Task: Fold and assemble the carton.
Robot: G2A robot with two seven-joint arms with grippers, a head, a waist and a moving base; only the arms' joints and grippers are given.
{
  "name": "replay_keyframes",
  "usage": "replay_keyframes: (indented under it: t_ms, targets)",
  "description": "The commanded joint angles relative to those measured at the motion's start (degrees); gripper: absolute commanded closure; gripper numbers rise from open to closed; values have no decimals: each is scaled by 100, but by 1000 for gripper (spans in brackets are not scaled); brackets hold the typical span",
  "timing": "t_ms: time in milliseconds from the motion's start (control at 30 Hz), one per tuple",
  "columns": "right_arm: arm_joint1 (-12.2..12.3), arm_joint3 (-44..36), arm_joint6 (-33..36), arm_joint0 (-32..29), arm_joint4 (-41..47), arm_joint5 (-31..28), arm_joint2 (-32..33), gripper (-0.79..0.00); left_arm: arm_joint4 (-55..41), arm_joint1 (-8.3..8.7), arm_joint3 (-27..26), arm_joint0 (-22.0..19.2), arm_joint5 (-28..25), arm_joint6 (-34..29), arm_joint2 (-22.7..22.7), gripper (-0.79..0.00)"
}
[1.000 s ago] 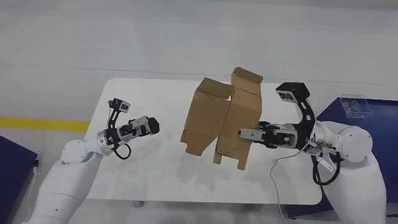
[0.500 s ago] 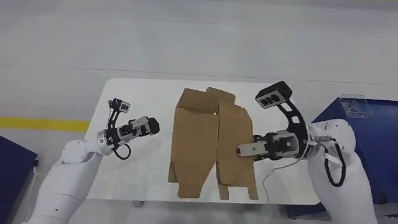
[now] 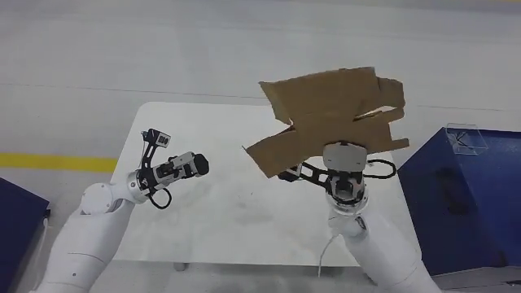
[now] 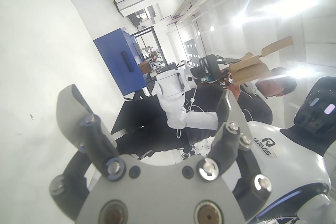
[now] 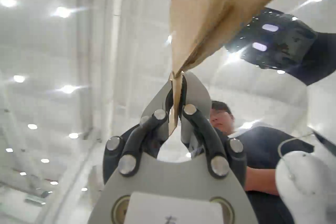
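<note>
A flattened brown carton (image 3: 334,118) hangs in the air above the right half of the white tabletop (image 3: 212,220), lifted well clear of it and up toward the overhead camera. From above, its long axis runs across the scene from side to side and tilts a little, with the lower corner pointing toward the left arm. The flaps are open and ragged at both ends, and no panel is squared up yet.

My right fingers (image 5: 195,93) are clamped on the carton. In the right wrist view they point upward and pinch a thin bottom edge of the cardboard. The rest of the board rises and fans out beyond the fingertips, so the whole sheet hangs from one narrow bite at its lower edge, with most of its length off to either side.

My left fingers (image 4: 78,104) are spread wide and hold nothing. They sit well above the left part of the tabletop and face across it toward the carton. In the left wrist view the carton is small and far off, higher than the fingers and well apart from them.

I judge the task to be at an early stage: the carton is picked up but not yet formed. The next move likely depends on the right arm turning and moving the carton again while the left arm stays still. With so small a grip, the board could pivot when pushed.
</note>
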Motion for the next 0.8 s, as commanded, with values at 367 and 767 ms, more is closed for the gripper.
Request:
replay_keyframes:
  t_ms: [367,767]
  targets:
    - [-86,140,-751,91,-705,199,261,0,0,0,0,0,0,0,0,-785]
    - [147,-235,767,-87,-7883,-5889,1886,0,0,0,0,0,0,0,0,-785]
